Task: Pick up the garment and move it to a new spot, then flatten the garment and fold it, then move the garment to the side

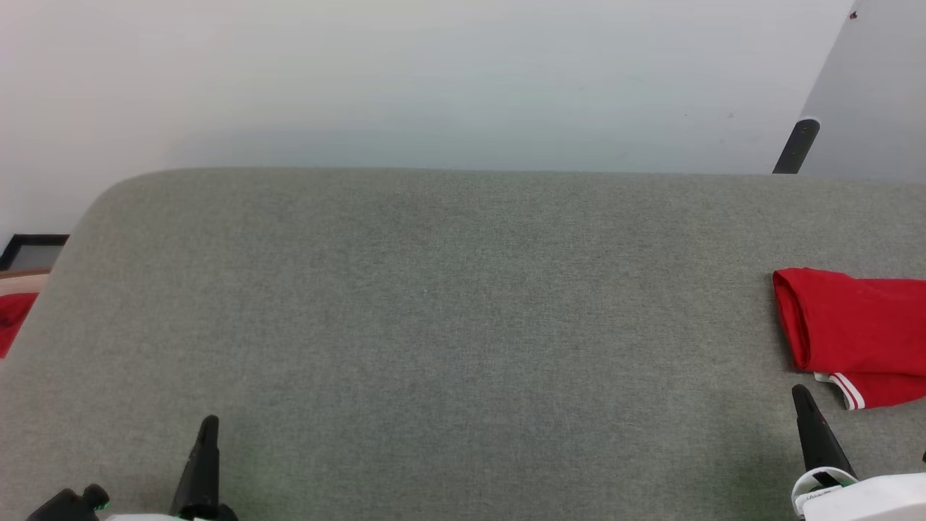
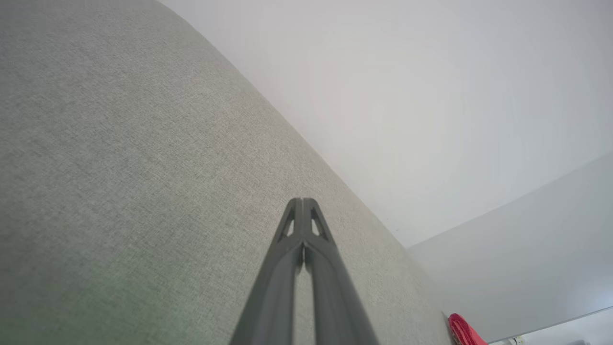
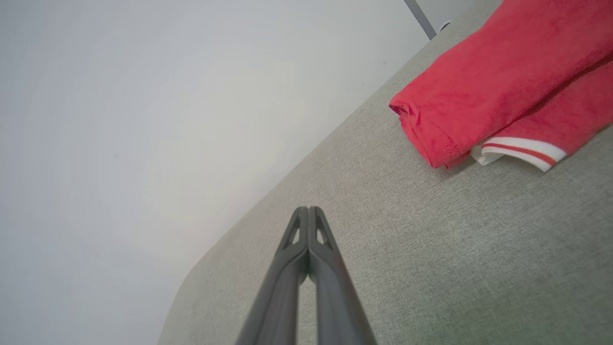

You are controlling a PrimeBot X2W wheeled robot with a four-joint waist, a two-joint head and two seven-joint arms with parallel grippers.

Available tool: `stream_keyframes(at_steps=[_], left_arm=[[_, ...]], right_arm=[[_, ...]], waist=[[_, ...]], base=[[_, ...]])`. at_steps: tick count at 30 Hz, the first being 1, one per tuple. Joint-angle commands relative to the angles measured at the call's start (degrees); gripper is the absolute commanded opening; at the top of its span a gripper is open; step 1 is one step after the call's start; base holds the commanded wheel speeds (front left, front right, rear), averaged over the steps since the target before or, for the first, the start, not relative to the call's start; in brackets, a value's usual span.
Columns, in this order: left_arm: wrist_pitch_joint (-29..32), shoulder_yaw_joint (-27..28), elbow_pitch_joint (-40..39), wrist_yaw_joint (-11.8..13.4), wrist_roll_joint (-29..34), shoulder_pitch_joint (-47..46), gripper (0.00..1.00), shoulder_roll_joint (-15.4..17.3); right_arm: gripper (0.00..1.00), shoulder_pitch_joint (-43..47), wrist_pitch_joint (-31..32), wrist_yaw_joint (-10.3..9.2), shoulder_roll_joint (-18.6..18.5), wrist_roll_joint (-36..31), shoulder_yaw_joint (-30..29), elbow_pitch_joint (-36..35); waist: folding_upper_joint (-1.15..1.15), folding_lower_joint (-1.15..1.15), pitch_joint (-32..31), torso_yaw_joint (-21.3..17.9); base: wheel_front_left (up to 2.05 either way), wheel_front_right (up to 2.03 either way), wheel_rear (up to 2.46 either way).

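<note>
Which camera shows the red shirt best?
The right wrist view: the shirt is close, showing its folded edge, hem stitching and striped trim. The head view has it small, cut off at the right edge; the left wrist view catches a red sliver of it.

No text, label, brand, number or sign can be read anywhere here.

A wide table covered in grey woven cloth, with one rounded corner, is lit by soft, even light. A plain white surface is seen behind it. A thin black pole is seen tilted at the far right, beside a pale grey panel.
</note>
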Motion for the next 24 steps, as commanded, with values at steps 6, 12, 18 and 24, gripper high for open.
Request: stream_keyframes(at_steps=[6,12,18,24], left_arm=[[1.4,0.5,0.4,0.0,-4.6,-2.1,0.00,-0.5],[2.4,0.6,1.0,0.0,-7.8,-3.1,0.00,-1.2],[3.4,0.8,1.6,0.1,-10.9,-4.1,0.00,-2.0],[4.4,0.9,2.2,0.1,-13.7,-4.9,0.00,-2.6]], right_arm=[[0.00,-2.0,0.7,-0.01,0.1,5.2,-0.4,0.5],[0.00,-2.8,1.2,-0.01,0.3,8.9,-0.5,1.2],[0.00,-3.3,1.7,-0.01,0.4,12.4,-0.6,1.9],[0.00,-3.9,2.2,-0.02,0.5,15.7,-0.6,2.6]], waist=[[0.00,0.00,-0.1,-0.1],[0.00,0.00,-0.1,-0.1],[0.00,0.00,-0.2,-0.2],[0.00,0.00,-0.2,-0.2]], base=[[0.00,0.00,0.00],[0.00,0.00,0.00],[0.00,0.00,0.00],[0.00,0.00,0.00]])
